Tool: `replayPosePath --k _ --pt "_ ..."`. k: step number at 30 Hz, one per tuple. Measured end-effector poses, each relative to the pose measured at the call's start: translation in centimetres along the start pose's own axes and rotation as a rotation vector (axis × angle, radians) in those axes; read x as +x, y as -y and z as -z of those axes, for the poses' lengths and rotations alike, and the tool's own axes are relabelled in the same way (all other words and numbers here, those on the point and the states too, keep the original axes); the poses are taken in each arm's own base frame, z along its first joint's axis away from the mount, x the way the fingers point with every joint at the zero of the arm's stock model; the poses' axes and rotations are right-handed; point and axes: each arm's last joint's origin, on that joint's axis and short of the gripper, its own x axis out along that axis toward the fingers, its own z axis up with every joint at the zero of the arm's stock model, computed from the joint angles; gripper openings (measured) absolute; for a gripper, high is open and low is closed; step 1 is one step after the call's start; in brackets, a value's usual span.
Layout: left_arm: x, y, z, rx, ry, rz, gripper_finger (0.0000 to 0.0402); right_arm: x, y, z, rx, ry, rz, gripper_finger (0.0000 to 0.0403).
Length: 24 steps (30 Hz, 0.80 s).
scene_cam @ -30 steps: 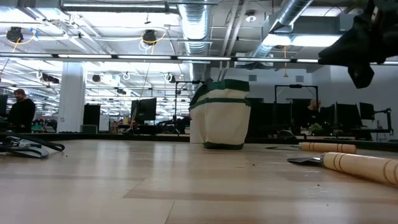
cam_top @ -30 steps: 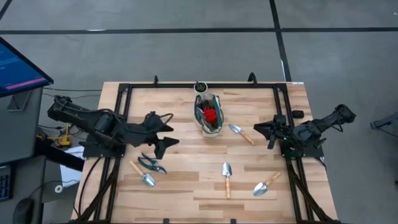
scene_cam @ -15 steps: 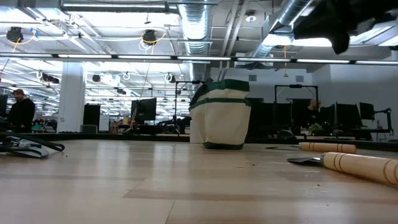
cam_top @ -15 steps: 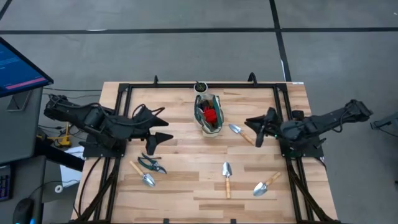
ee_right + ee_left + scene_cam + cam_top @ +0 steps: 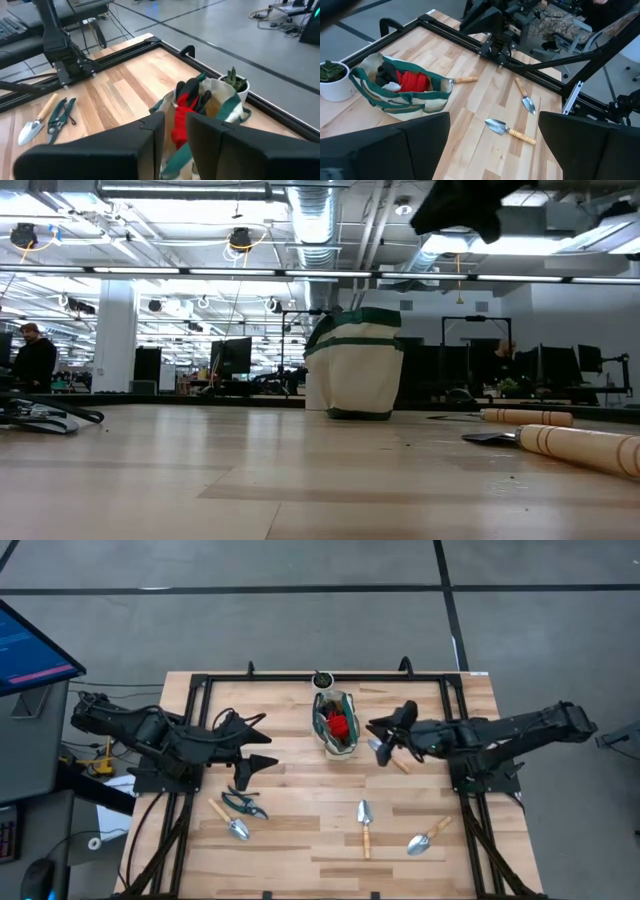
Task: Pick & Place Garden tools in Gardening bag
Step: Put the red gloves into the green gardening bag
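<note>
Hovering right gripper [image 5: 385,736] sits above the trowel by the bag [image 5: 388,754], just right of the gardening bag [image 5: 336,726]; fingers a narrow gap apart in its wrist view, empty.
That trowel's blade is mostly hidden under the gripper from above; handle runs toward the table's right front. Counted: four trowels, one pruning shears [image 5: 243,804], one bag with the red-and-black glove [image 5: 340,726] inside. The centre trowel [image 5: 365,825] lies front-to-back, blade toward the bag. The right-front trowel [image 5: 428,837] lies diagonal, blade toward the front. The left-front trowel [image 5: 229,821] lies diagonal beside the shears. Bag's long axis runs front-to-back, near the back edge, white plant pot [image 5: 322,680] behind it. Left gripper [image 5: 258,744] waits wide open over the left side.
</note>
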Motion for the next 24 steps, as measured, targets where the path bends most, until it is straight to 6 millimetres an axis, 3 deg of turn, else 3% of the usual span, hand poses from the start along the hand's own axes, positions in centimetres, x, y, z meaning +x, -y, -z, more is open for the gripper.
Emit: replayPosePath --k 6,16,24 --pt "0.0 0.0 0.0 0.000 -0.005 0.008 0.0296 3.4 0.2 -0.8 0.010 -0.058 0.040 0.0069" --pt "-0.2 0.0 -0.1 0.025 -0.003 0.012 0.0296 8.9 1.2 0.1 0.015 -0.213 0.053 0.0050" --pt "-0.2 -0.1 0.0 0.028 -0.005 0.010 0.0296 12.9 0.7 -0.9 -0.104 -0.253 0.038 0.0026"
